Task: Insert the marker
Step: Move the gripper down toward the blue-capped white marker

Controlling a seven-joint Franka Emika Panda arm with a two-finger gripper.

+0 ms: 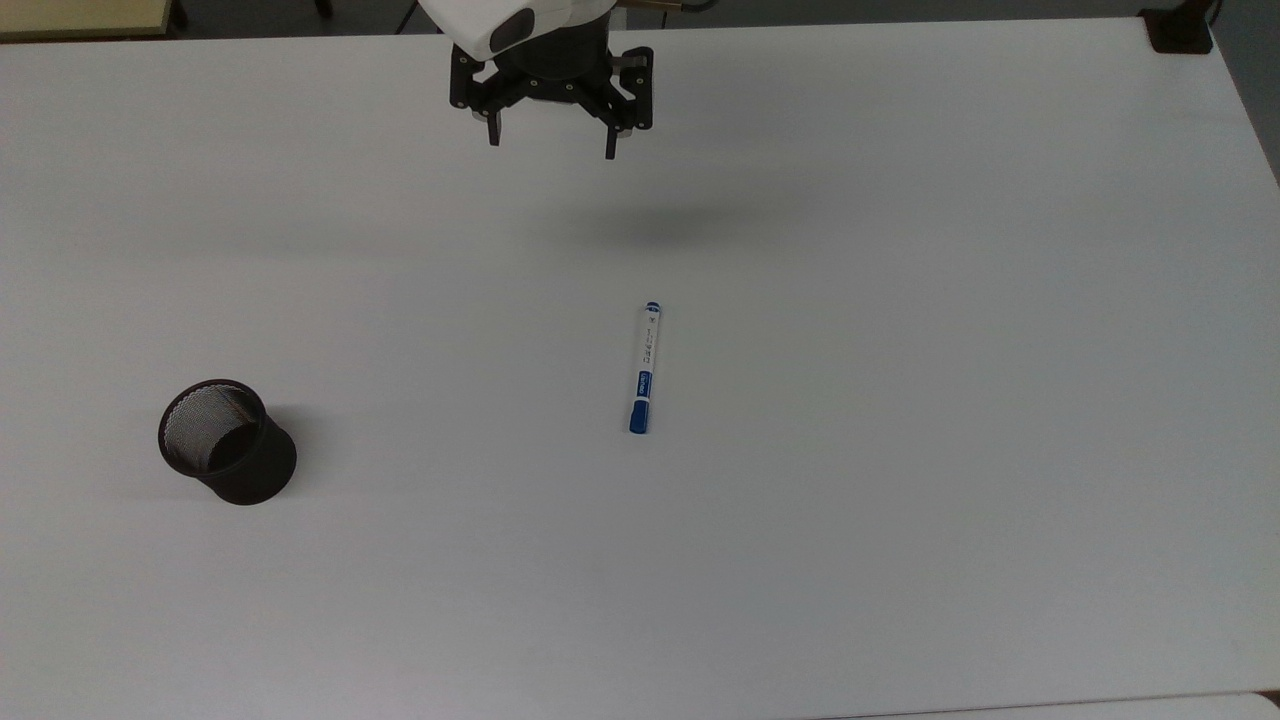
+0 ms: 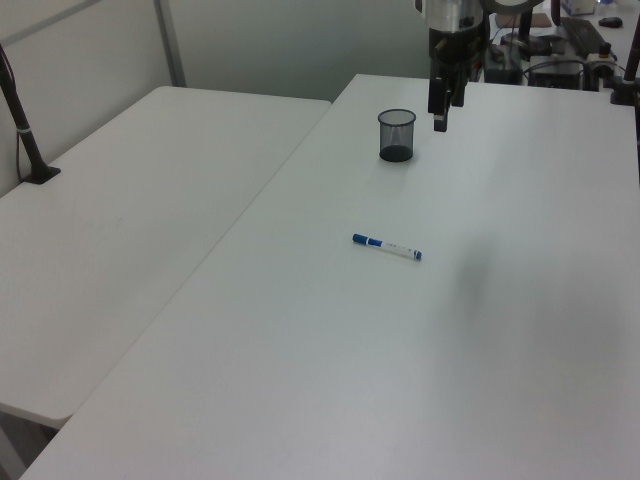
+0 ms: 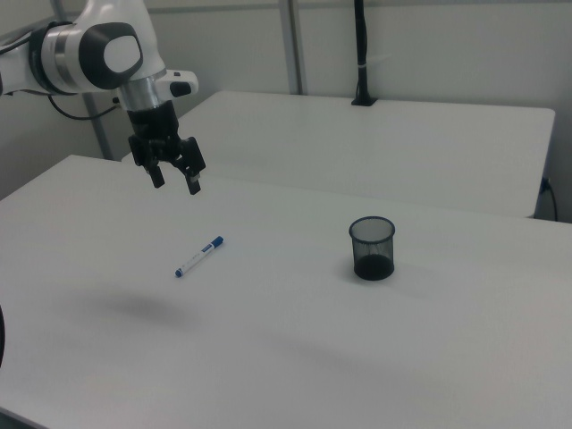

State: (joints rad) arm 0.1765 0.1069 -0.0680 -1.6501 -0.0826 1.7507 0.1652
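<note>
While marker lies flat on white desk, near middle in top view, end effector is held above desk at top view's far edge, fingers spread wide, nothing gripped. Marker is seen well apart from end effector, blue cap toward top view's near side. Black mesh cup is stood upright at top view's left, well apart from marker. In right view, end effector is seen above and left of marker; cup at right.
</note>
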